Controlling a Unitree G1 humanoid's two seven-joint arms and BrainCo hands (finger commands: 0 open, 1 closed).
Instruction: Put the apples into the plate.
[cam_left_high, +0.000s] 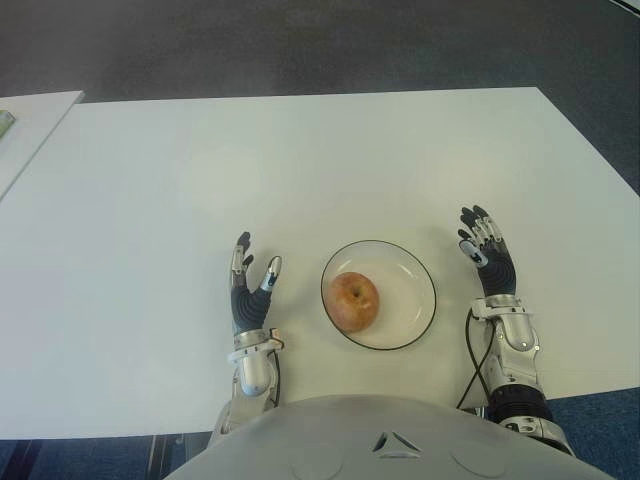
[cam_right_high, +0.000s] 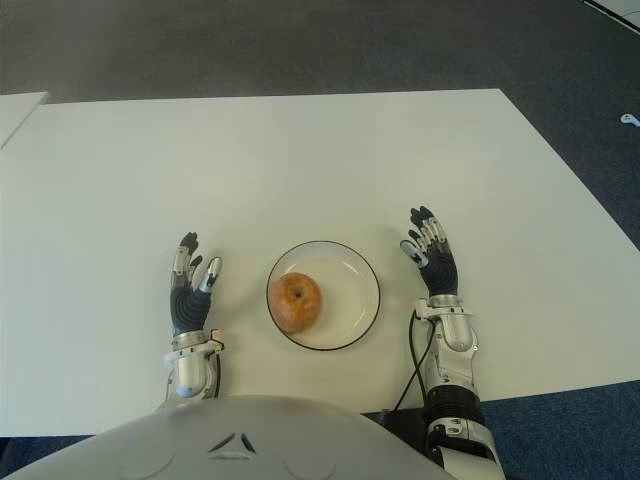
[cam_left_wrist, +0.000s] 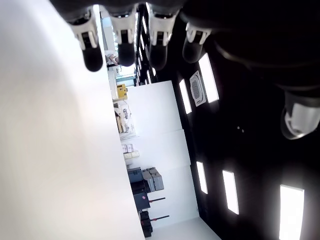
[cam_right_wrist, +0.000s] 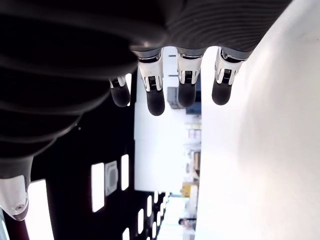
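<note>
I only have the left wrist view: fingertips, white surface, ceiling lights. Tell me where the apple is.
Observer: The apple sits in the plate, toward its left side.
Operator: Report the left hand's place relative to that plate.
Observer: The left hand shows to the left of the plate, apart from it, fingers open and holding nothing.
Operator: Now give me the right hand.
Observer: The right hand shows to the right of the plate, also clear of it, fingers open and empty.
Operator: Check the table for other apples.
Observer: None shows on the white table; the only one visible is in the plate.
</note>
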